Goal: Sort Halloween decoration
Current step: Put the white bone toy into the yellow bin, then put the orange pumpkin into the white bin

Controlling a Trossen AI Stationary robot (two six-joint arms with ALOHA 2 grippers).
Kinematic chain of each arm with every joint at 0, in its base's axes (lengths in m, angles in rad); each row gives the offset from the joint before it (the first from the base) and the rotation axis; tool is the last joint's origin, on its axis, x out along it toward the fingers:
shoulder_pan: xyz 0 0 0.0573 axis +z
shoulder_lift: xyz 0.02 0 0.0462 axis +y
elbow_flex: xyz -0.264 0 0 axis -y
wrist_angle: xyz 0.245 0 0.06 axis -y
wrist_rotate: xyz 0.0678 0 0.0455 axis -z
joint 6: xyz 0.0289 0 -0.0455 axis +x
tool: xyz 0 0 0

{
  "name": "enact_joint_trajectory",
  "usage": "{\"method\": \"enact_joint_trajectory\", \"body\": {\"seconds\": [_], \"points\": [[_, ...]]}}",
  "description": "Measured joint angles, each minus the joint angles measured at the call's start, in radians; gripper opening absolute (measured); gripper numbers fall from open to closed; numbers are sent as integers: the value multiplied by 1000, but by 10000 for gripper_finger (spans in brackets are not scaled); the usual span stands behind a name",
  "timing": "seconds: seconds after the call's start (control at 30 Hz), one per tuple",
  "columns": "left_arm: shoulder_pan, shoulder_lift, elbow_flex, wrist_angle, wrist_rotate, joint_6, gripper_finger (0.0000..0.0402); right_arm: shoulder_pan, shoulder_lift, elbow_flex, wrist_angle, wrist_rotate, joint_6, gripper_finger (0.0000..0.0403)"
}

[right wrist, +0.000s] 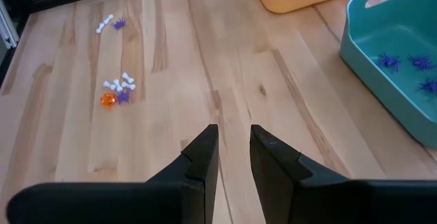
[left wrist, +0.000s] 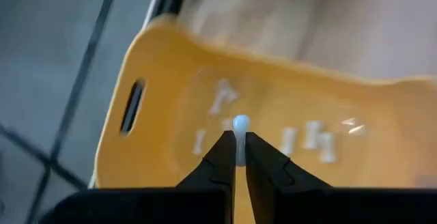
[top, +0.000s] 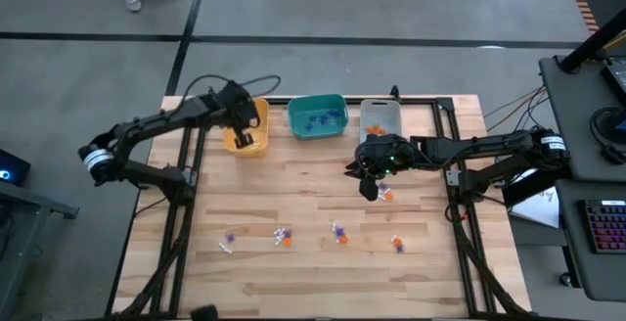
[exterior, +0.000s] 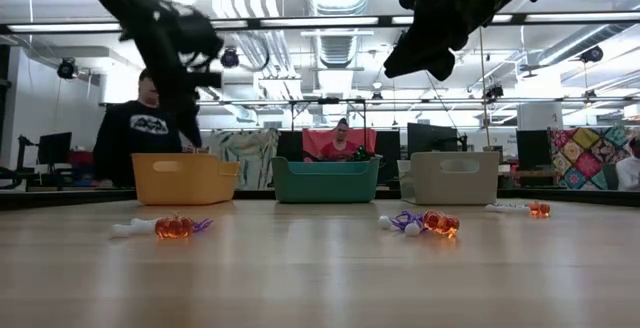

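the left gripper (left wrist: 239, 157) hangs over the yellow bin (top: 246, 128) at the back of the table (top: 313, 282). its fingers are pinched shut on a little white bone (left wrist: 240, 126). more white bones (left wrist: 317, 139) lie inside that bin. the right gripper (right wrist: 233, 157) is up above the table in front of the grey bin (top: 380, 117), with a small gap between its fingers and nothing in them. purple toys (right wrist: 408, 63) sit in the teal bin (top: 317, 116). orange, purple and white toys (top: 284, 235) lie spread on the wood near the front
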Motion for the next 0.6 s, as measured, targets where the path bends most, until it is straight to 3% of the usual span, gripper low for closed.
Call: {"method": "enact_joint_trajectory", "body": {"seconds": [0.17, 0.6], "points": [[78, 84, 13, 24, 0, -50, 10, 0, 0, 0, 10, 0, -1, 78], [82, 164, 46, 31, 2, -57, 74, 0, 1, 0, 14, 0, 0, 80]]}}
